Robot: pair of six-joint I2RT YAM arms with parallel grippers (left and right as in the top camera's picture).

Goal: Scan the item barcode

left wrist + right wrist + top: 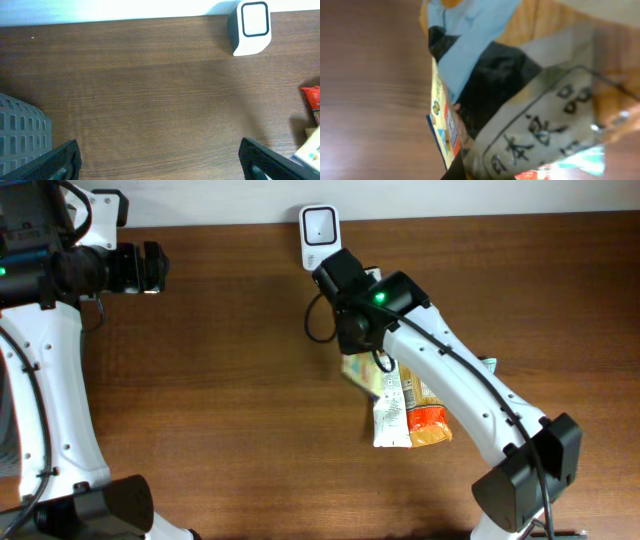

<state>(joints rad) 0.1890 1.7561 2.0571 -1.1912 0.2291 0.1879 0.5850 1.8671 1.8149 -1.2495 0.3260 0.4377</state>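
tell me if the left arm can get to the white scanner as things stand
Probably yes. Only bare table lies between its open fingers and the scanner at the far edge. The right arm, holding a snack packet close beside the scanner, might crowd it.

White scanner (252,27) top-rt, grey basket (22,132) btm-lt

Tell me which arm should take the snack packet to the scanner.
Right: the right gripper is shut on the snack packet near the scanner; the left gripper is open, empty, far off.
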